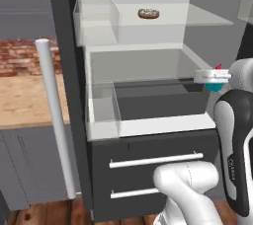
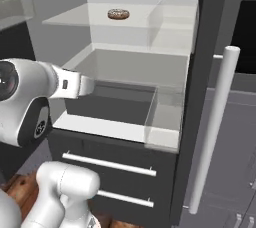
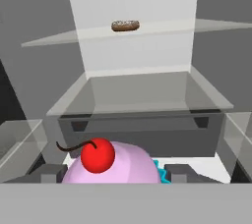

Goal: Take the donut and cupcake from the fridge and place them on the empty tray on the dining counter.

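Fridge (image 1: 148, 150) interior is your backdrop: doors open, clear shelves above, dark drawers w/ white bar handles below.

1. Gripper (image 3: 114, 173): fingers sit either side of the cupcake (image 3: 115, 166), partly closed and pinching it at the wrapper level. In the left base view you see the cupcake (image 1: 215, 84) at the hand, out in front of the fridge's right edge, teal wrapper below, red top above.

2. Handling, cupcake (judgement): light, soft. Frosting will smear or deform if touched; wrapper will crush under hard squeeze. Hold stays best low on the teal wrapper, pads opposite each other. Keep it upright; avoid quick swings, since a light squeeze on a tapered wrapper could let it slip.

3. Donut (image 1: 148, 14): lies flat on the upper clear shelf (image 3: 64, 36), near the middle, well apart from the gripper. It also shows in the right base view (image 2: 118, 14). Judgement: light, fairly firm ring, icing on top. Take it across the outer sides, not by the iced face; approach level w/ shelf.

4. Tray and dining counter: not located from these views.
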